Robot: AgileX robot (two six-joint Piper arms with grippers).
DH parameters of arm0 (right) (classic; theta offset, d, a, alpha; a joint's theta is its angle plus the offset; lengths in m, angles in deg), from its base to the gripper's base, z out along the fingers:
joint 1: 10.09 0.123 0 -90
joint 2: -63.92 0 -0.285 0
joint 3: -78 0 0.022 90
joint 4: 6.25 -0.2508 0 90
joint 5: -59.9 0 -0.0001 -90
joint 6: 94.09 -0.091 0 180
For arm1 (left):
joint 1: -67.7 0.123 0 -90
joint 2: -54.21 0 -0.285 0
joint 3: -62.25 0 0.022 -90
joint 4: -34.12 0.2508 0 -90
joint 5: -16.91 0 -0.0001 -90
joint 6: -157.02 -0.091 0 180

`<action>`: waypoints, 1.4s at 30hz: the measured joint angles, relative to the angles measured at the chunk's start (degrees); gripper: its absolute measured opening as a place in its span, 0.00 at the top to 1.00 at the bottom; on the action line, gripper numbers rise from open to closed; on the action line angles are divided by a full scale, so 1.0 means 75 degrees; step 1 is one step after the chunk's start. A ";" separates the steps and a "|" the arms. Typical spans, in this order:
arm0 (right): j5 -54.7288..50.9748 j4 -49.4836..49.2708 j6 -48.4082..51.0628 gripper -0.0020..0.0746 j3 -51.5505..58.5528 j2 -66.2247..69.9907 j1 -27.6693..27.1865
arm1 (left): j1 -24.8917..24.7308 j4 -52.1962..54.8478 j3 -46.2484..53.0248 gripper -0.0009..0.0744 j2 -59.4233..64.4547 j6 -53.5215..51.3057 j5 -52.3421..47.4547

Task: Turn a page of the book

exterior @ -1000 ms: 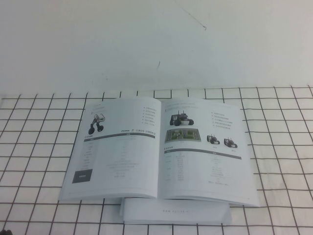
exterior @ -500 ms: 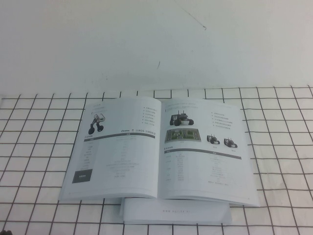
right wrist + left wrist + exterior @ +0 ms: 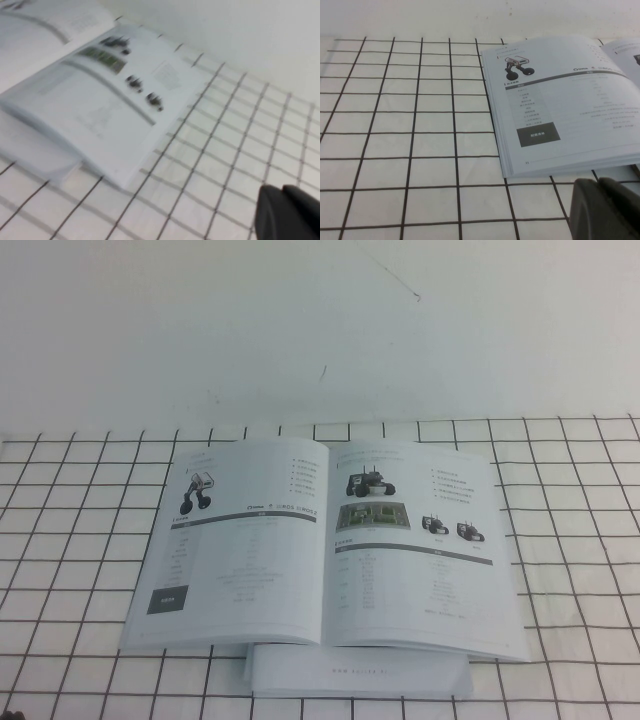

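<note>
The book point(image 3: 250, 550) lies open and flat on the grid-lined cloth in the middle of the high view. The page point(image 3: 425, 550) with the black four-wheeled rover is its right leaf and lies flat. The left leaf shows a wheeled-leg robot and a dark box. My left gripper point(image 3: 597, 182) is shut and empty, low over the cloth just off the book's near left corner point(image 3: 512, 172). My right gripper point(image 3: 281, 189) is shut and empty, over the cloth off the page's point(image 3: 107, 100) outer near corner. Neither gripper shows in the high view.
A plain white booklet point(image 3: 360, 672) lies under the book's near edge and sticks out toward me. The black-gridded white cloth point(image 3: 580, 540) covers the table on both sides of the book. A bare white surface point(image 3: 320, 330) lies beyond.
</note>
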 joint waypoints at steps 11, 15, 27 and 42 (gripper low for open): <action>0.2960 0.0448 -0.0768 0.98 0.2465 -0.1356 -0.2242 | 0.0000 0.0013 0.0000 0.99 0.0000 0.0000 -0.0012; 0.2913 0.0482 -0.1152 0.98 0.2793 -0.1356 -0.2260 | 0.0000 0.0013 0.0000 0.99 0.0000 0.0000 -0.0012; 0.2082 0.0531 -0.1511 0.98 0.2811 -0.1356 -0.2306 | 0.0000 0.0013 0.0000 0.99 0.0000 0.0000 -0.0012; 0.2064 0.0531 -0.1568 0.98 0.2811 -0.1356 -0.2322 | 0.0000 0.0013 0.0000 0.99 0.0000 0.0000 -0.0012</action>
